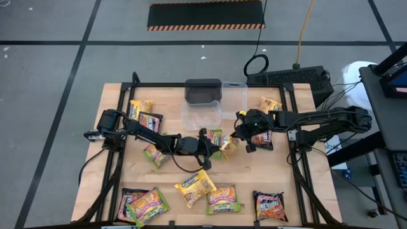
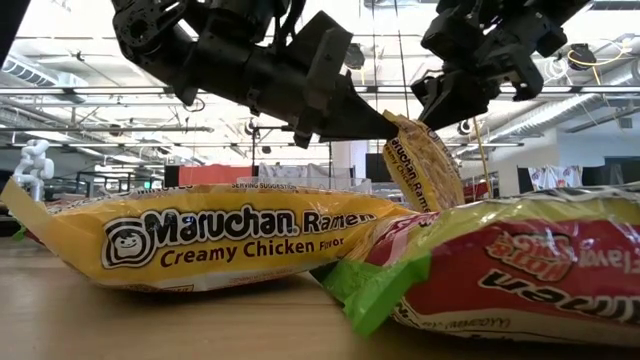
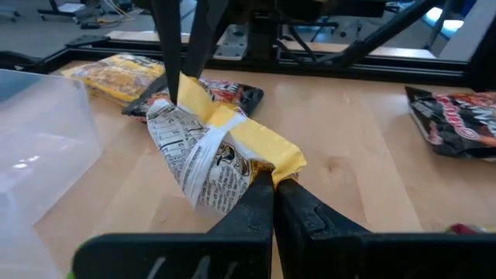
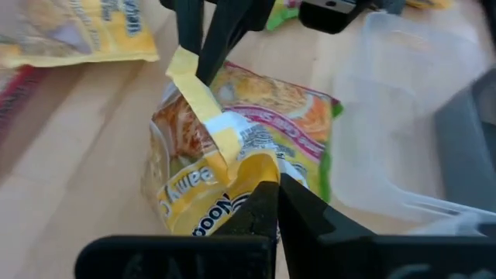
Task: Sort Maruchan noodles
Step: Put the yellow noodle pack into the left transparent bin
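A yellow Maruchan noodle packet is held crumpled between my two grippers near the table's middle. My left gripper comes from the left and is shut on one end. My right gripper comes from the right and is shut on the other corner of the same end. In the low view the packet stands on edge between the left gripper and the right gripper. A green-edged packet lies flat on the table under it. My left gripper pinches the yellow packet's sealed end between its two fingers, coming in nearly level from the table's left. The packet stretches away from the fingers, twisted and creased, its far end hanging free. My right gripper pinches the other corner of the same sealed end between its two fingers, slanting down from the table's right. The packet bulges crumpled beyond the fingers, above the green-edged packet. The same sealed strip's other corner sits in the left gripper's fingers.
Two clear tubs and a dark grey box stand at the far middle. More packets lie around: yellow, dark, green, dark, and several along the near edge.
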Robot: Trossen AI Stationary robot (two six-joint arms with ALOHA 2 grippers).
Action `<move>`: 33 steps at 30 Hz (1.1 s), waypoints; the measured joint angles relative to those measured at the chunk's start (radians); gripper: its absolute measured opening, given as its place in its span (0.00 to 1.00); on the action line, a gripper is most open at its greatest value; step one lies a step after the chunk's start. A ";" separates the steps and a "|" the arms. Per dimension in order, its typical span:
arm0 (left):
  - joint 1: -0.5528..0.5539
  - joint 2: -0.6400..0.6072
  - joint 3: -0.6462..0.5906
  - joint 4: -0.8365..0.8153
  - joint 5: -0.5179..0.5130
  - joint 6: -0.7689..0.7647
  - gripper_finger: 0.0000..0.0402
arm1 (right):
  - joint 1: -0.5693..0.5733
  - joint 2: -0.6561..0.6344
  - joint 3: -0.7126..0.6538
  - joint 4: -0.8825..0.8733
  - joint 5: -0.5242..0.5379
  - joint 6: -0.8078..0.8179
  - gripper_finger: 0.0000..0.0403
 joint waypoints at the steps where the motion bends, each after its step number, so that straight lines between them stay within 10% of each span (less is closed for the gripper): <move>1: 0.005 -0.004 0.000 0.000 -0.004 0.000 0.00 | 0.000 0.000 0.001 0.001 0.009 0.000 0.00; 33: 0.133 -0.207 0.003 -0.024 -0.027 0.135 0.00 | -0.035 -0.023 0.116 0.009 0.004 -0.066 0.00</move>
